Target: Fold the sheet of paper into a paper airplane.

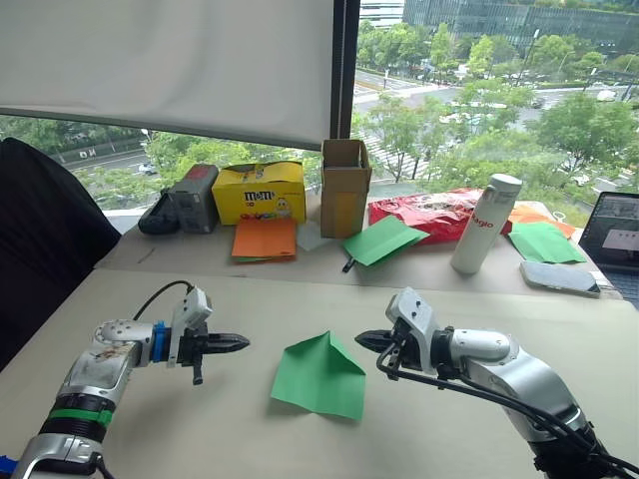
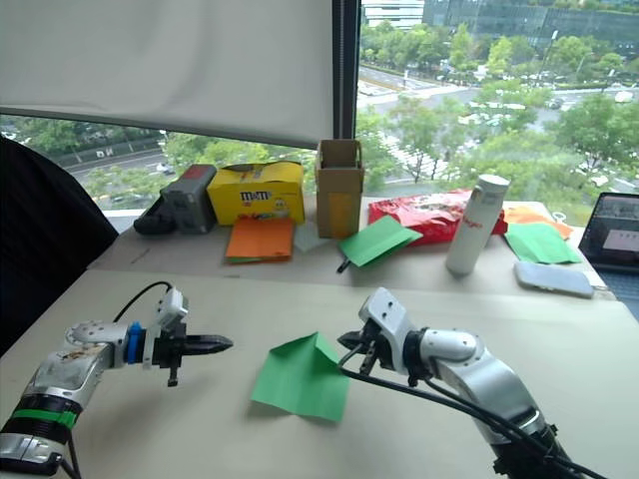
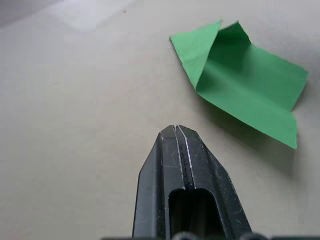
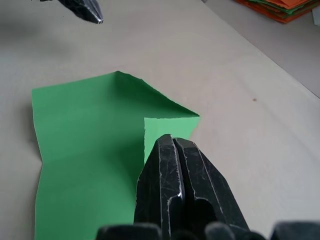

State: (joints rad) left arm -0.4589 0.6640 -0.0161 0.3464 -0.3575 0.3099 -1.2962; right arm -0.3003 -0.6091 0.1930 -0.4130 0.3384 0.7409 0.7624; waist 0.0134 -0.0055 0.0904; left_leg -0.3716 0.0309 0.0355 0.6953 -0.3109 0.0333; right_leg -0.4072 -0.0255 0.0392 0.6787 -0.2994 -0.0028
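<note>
while both stay empty, left gripper (image 1: 240, 345) and right gripper (image 1: 365, 340) are closed.

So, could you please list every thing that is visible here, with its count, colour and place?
sheet of paper: 1, bright green, partly folded, on the near table between the two grippers
M&M's box: 1, yellow, far table by the window
cardboard box: 1, brown, open, right of the yellow box
orange paper sheets: 1 stack, before the yellow box
spare green sheets: 2, far table
snack bag: 1, red, behind the bottle
bottle: 1, white, upright
phone: 1, grey, far right
laptop: 1, right edge
left gripper: fingers shut, empty
right gripper: fingers shut, at the paper's right edge
</note>
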